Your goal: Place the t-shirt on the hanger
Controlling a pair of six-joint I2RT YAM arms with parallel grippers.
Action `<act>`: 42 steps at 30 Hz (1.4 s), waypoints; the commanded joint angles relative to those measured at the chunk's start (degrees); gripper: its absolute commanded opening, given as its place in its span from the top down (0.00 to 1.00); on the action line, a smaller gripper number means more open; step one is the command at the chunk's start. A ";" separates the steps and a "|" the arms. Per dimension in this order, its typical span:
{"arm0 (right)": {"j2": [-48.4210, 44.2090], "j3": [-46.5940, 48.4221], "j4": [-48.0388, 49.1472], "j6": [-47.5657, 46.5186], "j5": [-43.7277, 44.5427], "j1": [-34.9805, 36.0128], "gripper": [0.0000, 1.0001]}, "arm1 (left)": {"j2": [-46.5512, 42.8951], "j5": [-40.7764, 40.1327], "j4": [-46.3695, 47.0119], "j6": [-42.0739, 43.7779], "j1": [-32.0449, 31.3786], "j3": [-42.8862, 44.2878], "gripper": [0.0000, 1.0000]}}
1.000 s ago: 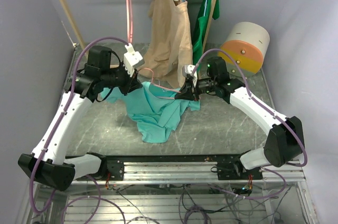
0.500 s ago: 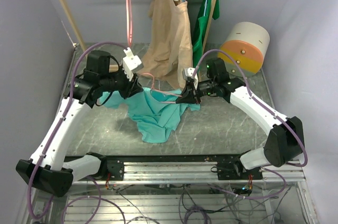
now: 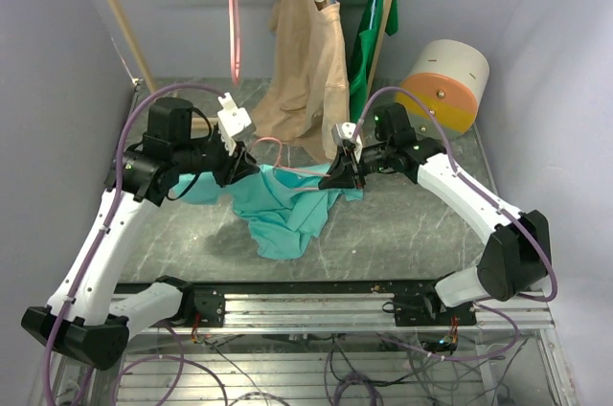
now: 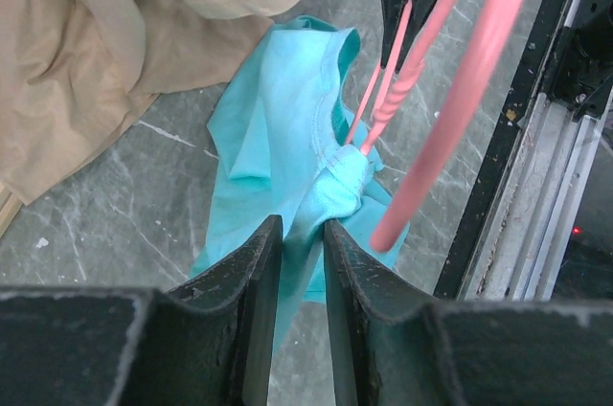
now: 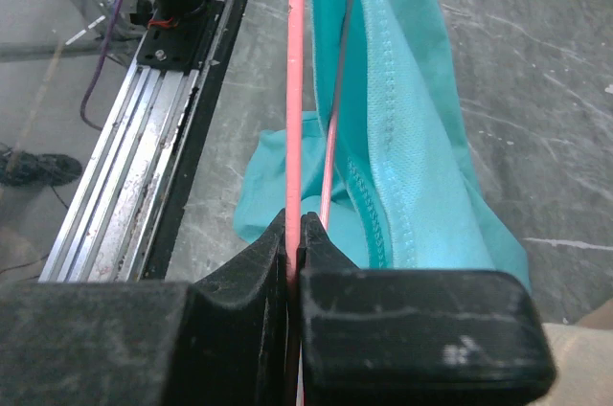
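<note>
The teal t-shirt [image 3: 285,213] lies bunched on the table, its collar part drawn over one end of the pink hanger [image 3: 308,169]. My right gripper [image 3: 337,176] is shut on the hanger's thin bar [image 5: 295,90], with the t-shirt [image 5: 412,119] draped just to its left. My left gripper [image 3: 251,169] is at the shirt's left upper edge. In the left wrist view its jaws [image 4: 302,224] stand a little apart; teal cloth [image 4: 278,128] shows through the gap at the tips, unpinched. The hanger [image 4: 460,90] crosses in front at right.
On the rack at the back hang a second pink hanger [image 3: 232,23], a beige garment [image 3: 311,71] and a dark green garment [image 3: 369,42]. A white and orange drum [image 3: 445,80] sits at the back right. The metal rail [image 3: 316,305] runs along the near edge.
My left gripper's jaws have parted from shut, and the left arm has drawn slightly toward the near edge. The right gripper keeps its hold on the hanger.
</note>
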 commanded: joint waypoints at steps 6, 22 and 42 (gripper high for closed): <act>1.35 -5.48 11.74 4.02 -7.21 0.21 1.00 | -3.33 0.20 -1.90 0.87 -0.55 -3.90 0.65; 3.68 -4.86 8.45 -1.07 -9.53 0.21 1.00 | -3.31 4.24 -0.15 1.93 -0.57 -6.56 0.64; 4.67 0.27 1.50 -4.60 -10.22 0.25 1.00 | 1.81 13.70 -3.59 11.69 -0.66 -5.51 0.70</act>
